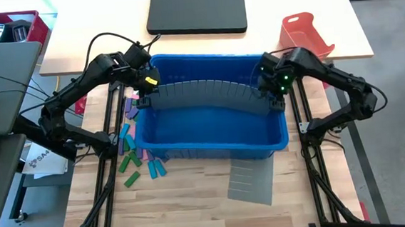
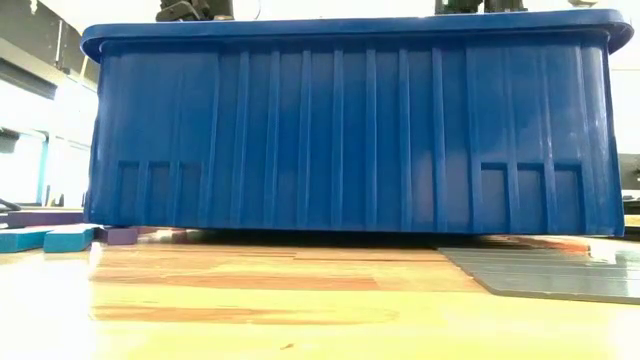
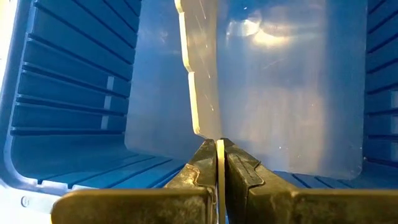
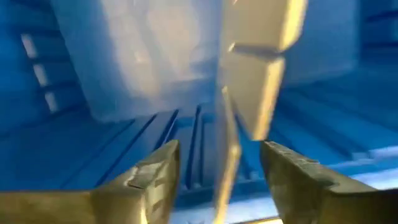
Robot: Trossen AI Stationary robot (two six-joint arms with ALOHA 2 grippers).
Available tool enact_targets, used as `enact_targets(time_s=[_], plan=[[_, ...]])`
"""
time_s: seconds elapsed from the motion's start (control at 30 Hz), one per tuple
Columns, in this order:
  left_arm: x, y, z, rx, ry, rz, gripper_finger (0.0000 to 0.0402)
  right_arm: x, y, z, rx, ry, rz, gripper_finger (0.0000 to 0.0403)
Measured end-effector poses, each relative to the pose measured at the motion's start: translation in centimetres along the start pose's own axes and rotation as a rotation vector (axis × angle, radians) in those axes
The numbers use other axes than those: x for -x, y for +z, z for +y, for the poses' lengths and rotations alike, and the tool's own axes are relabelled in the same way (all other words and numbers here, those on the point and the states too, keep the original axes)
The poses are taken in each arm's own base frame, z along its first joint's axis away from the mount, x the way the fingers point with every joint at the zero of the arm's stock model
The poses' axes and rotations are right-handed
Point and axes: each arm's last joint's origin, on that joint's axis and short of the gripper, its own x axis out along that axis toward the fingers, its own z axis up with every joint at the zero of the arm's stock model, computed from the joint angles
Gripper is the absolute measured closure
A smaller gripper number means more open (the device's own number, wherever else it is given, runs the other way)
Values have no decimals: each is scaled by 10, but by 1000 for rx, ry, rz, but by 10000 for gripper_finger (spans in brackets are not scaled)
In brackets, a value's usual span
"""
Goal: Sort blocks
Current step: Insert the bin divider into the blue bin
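The blocks (image 1: 134,143) all lay loose on the bench (image 1: 194,200) beside the blue bin's (image 1: 212,150) left wall, none inside, so sorting looked not yet begun. A grey slotted divider (image 1: 208,95) curved across the bin. The left gripper (image 1: 146,87) had its fingers clamped on one end; the right gripper (image 1: 276,87) straddled the other, fingers apart. A second divider sheet (image 1: 251,179) lay on the bench.
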Motion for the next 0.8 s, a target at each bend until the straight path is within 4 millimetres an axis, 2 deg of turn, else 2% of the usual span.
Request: enact_targets(time_s=[0.13, 0.2, 0.27, 0.47, 0.63, 0.8], plan=[[0, 0, 0, -1, 2, 2, 401, -16, 2, 1, 54, 15, 9, 286], [0, 0, 0, -7, 13, 11, 400, -14, 2, 3, 96, 10, -3, 351], [0, -1, 1, -7, 24, 19, 400, -5, 2, 4, 129, -9, -31, 387], [6, -5, 2, 0, 43, 27, 400, 37, -6, 5, 225, -30, -149, 397], [20, -10, -1, -7, 72, -26, 400, 72, -21, 6, 282, -49, -281, 398], [43, -16, -10, -40, 80, -141, 400, 89, -32, -1, 274, -67, -351, 398]])
